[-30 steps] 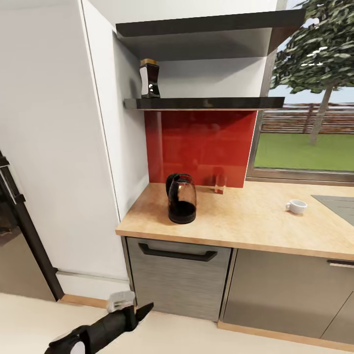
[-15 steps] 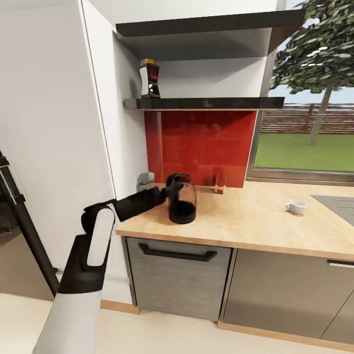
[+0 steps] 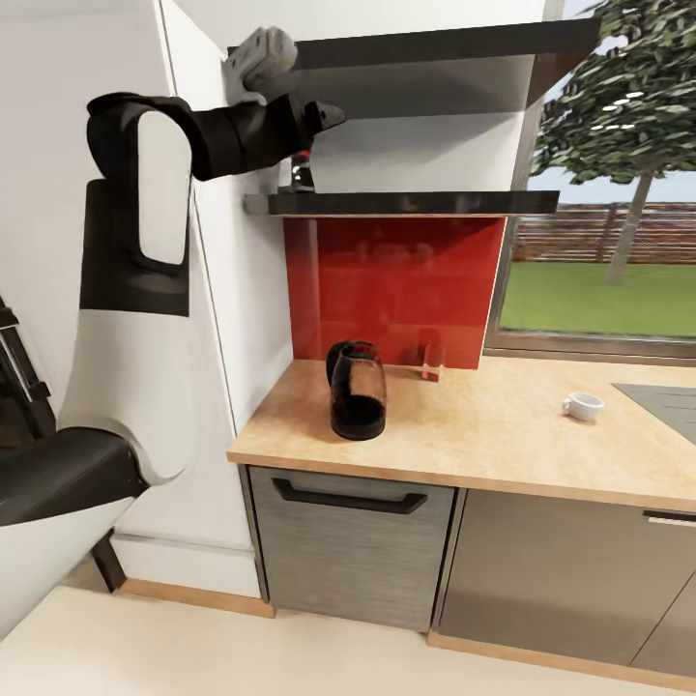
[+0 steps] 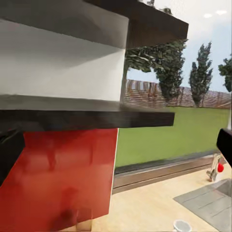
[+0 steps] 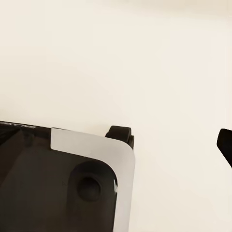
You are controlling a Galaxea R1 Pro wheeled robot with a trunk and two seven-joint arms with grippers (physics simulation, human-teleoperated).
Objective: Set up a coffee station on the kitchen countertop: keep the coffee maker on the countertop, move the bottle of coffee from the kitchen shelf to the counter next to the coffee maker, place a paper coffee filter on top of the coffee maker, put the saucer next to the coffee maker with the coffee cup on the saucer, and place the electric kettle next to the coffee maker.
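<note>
Left arm raised level with the kitchen shelf (image 3: 406, 203); left gripper (image 3: 329, 116) hangs just above the slab beside the bottle of coffee (image 3: 302, 174), which stands at the shelf's wall-side end, partly hidden by the arm. In the left wrist view its fingers sit wide apart, nothing between them. Below the shelf, on the kitchen countertop (image 3: 483, 435): electric kettle (image 3: 358, 391) near the corner, coffee cup (image 3: 582, 406) well apart toward the window; right gripper's state cannot be told.
</note>
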